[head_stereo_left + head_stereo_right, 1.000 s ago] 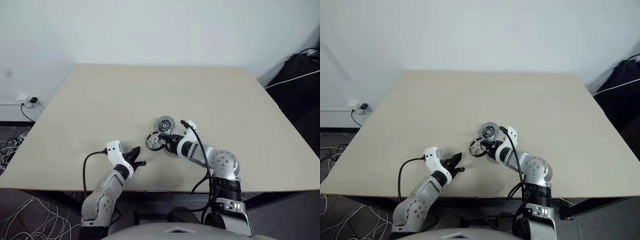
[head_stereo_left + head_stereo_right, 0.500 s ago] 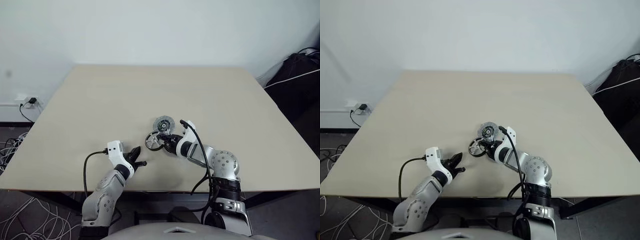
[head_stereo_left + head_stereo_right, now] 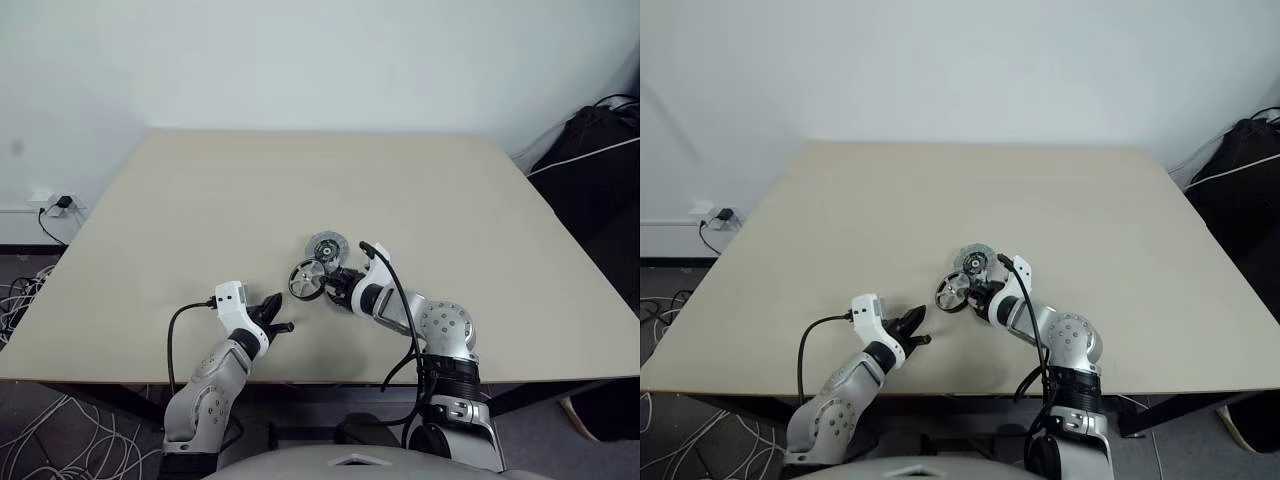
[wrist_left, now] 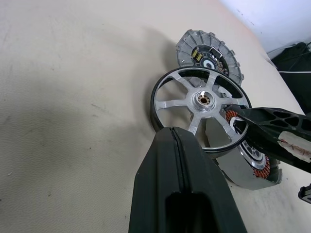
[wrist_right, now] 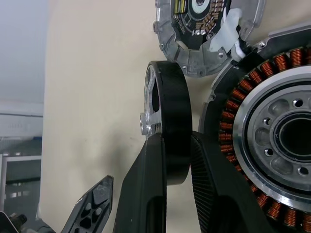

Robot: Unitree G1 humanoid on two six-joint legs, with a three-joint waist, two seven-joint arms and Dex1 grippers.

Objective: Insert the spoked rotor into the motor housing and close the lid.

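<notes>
Right gripper (image 5: 176,160) grasps the rotor (image 4: 200,110) on edge beside the housing (image 5: 272,131); left gripper (image 4: 181,155) clenched, empty. Insertion and lid (image 4: 209,54) remain.

Looks like a robotics lab or test room to me. I'm at a plain beige desk (image 3: 200,200) against a bare white wall (image 3: 300,60), nothing decorative around. Loose white cables (image 3: 30,440) sprawl on the floor to my left, a wall socket (image 3: 62,201) has a plug in it, and a black bag (image 3: 600,140) with a white cord sits off to my right. Only motor parts (image 3: 318,265) lie on the desk, like a bench setup.
</notes>
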